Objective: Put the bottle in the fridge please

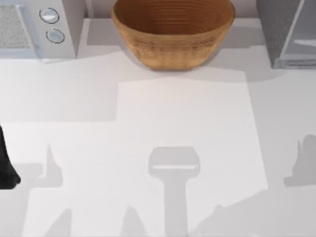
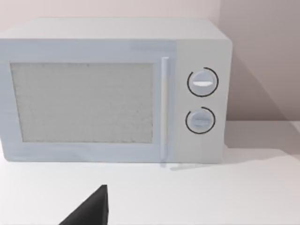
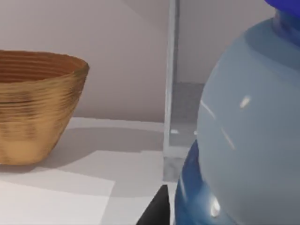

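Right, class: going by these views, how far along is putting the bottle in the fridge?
Done: the bottle looks picked up, close against the right tool. In hand: it sits before the fridge, whose door frame stands just ahead. Left: placing it inside. The left arm sits parked at the table's left edge.

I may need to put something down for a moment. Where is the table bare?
Bare: the broad middle and front of the table, ahead of the basket. Crowded: the back edge, with the microwave left, basket centre and fridge right, narrow gaps between.
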Robot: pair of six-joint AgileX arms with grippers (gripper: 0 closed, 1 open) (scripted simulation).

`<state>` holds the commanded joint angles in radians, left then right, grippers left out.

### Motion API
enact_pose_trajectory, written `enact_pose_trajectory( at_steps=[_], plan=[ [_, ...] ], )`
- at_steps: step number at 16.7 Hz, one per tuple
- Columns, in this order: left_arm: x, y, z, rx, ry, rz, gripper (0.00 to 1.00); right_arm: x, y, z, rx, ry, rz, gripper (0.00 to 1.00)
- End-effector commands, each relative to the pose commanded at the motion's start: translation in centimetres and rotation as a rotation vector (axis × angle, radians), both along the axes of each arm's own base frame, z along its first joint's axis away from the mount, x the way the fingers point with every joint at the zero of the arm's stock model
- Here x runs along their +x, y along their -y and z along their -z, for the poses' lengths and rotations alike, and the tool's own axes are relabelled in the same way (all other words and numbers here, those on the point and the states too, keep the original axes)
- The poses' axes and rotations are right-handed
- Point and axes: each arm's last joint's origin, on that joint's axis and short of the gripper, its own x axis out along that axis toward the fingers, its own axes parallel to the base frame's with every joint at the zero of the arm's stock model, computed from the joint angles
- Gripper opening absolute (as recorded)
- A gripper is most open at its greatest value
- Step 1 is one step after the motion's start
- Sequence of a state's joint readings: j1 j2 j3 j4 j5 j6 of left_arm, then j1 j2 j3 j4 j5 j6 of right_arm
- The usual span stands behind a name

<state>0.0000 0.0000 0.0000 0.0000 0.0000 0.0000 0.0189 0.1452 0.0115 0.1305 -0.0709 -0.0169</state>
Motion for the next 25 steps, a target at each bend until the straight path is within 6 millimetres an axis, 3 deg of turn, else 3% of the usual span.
enact_pose_trajectory(
  at_steps=[10,13,16,20,23,25],
  plan=[
    [0.0,0.0,0.0,0.000,0.000,0.000,1.00,-0.8,0.4,0.4,0.020,0.002,0.084,0.01],
    [0.0,0.0,0.0,0.000,0.000,0.000,1.00,-0.7,0.4,-1.1,0.023,0.033,0.079,0.01],
    [0.0,0.0,0.0,0.000,0.000,0.000,1.00,0.2,0.6,-4.1,0.024,0.078,0.077,0.01],
    [0.0,0.0,0.0,0.000,0.000,0.000,1.00,4.1,1.4,-8.3,0.017,0.097,0.085,0.01],
    [0.0,0.0,0.0,0.000,0.000,0.000,1.00,9.6,2.7,-9.6,0.011,0.067,0.091,0.01],
    [0.0,0.0,0.0,0.000,0.000,0.000,1.00,14.1,3.9,-9.0,0.010,0.033,0.092,0.01]
  ],
)
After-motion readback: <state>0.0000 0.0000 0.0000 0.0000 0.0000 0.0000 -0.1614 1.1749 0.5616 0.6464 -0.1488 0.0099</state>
